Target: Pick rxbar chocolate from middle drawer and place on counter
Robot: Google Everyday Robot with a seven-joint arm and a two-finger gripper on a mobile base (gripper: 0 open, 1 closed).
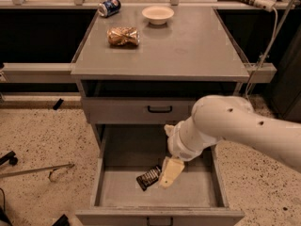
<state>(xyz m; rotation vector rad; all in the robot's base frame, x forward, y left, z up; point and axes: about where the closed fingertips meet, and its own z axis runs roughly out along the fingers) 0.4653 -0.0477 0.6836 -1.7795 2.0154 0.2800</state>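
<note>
A: How many of each?
B: One bar (148, 177), lower centre, flat in the open drawer (113, 192). One can (109, 7), one bag (123, 36) and one bowl (158, 14), upper left on the grey counter (193, 51).
A: And the gripper (170, 172)?
B: Just right of the bar, inside the drawer. It is fully open. The drawer floor left of the bar lies open.
</note>
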